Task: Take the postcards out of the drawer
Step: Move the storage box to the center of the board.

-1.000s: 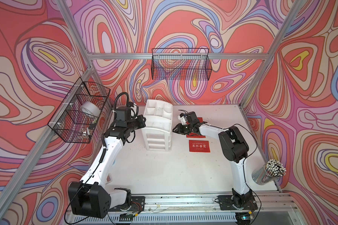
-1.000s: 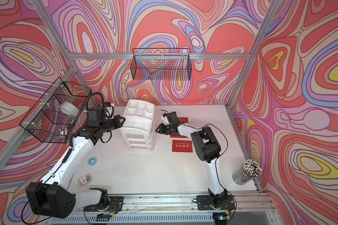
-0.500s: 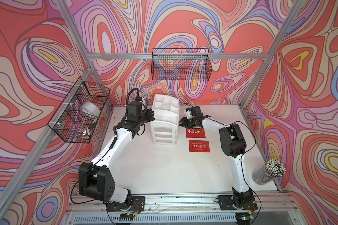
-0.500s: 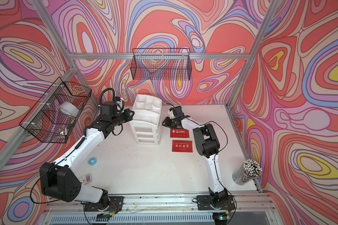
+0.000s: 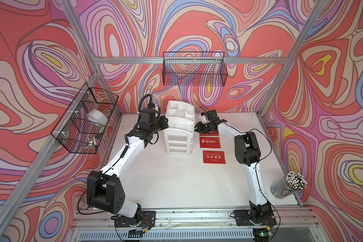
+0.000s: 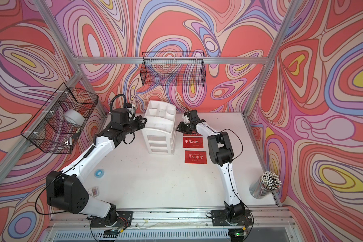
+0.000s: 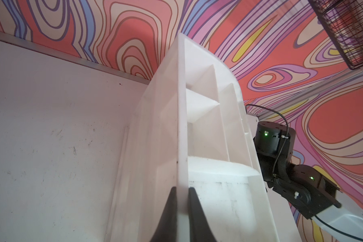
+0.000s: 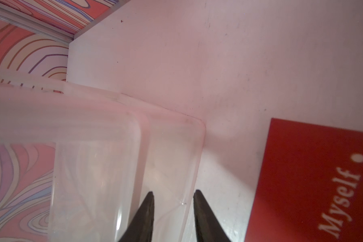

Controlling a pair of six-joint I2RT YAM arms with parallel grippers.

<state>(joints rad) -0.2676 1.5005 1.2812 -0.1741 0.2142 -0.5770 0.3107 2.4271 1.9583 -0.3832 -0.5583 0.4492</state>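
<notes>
Colour key. My postcards (image 5: pixel 214 157): red with white lettering, one (image 8: pixel 314 184) with a white dot as well. Drawer unit (image 5: pixel 179 134): milky white, its drawers translucent. Worktop (image 5: pixel 176 184): white, flecked with dark scuffs. Walls (image 5: pixel 197 31): swirled bands of red, pink, purple, blue, yellow and cream. Wire baskets (image 5: pixel 194 72): black. My arms (image 5: pixel 126 155): white with black joints. My left gripper (image 7: pixel 181 188) and right gripper (image 8: pixel 173 191): black.

Three flat red rectangular postcards with white lettering lie face up on the white tabletop (image 5: pixel 176 184), in a row just beside the white plastic drawer unit (image 5: pixel 179 134). The rearmost postcard (image 5: pixel 214 132) is mostly hidden. The middle postcard (image 5: pixel 209 141) reads "100%", and the front postcard (image 5: pixel 214 157) lies slightly apart from it.
</notes>
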